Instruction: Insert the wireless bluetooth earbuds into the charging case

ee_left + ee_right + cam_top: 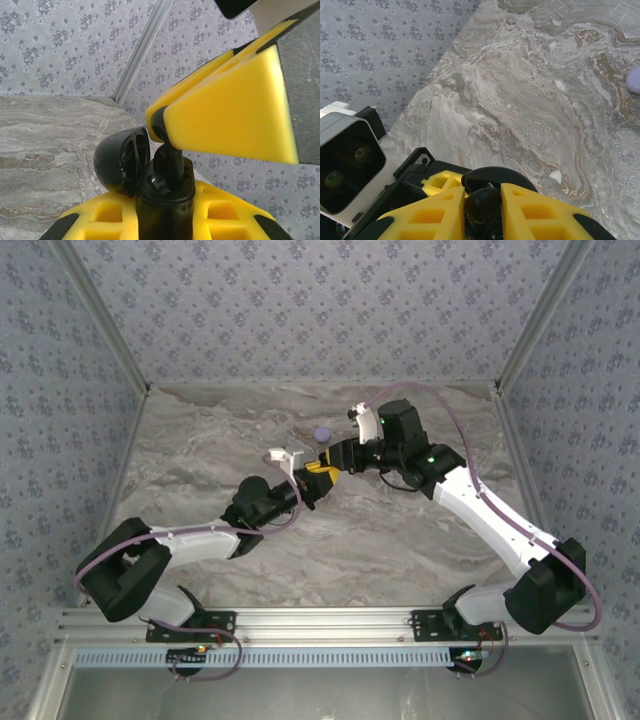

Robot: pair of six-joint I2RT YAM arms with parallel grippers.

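Note:
The charging case (162, 212) is a black case with its lid (117, 160) flipped open to the left. My left gripper (165, 217) is shut on its body, and its yellow fingers (227, 215) stand on both sides. A black earbud (169, 162) stands in the case's opening, stem up, and my right gripper (482, 202) is shut on it. That earbud (482, 207) sits between the right gripper's yellow fingers (427, 215), with the case lid (507, 175) just behind. In the top view the left gripper (311, 486) and right gripper (336, 459) meet mid-table.
A pale lilac disc (321, 433) lies on the marble table (400, 540) just behind the grippers, and it is also at the right wrist view's edge (635, 80). The left wrist camera housing (345, 165) is close on the left. Patterned walls enclose the table.

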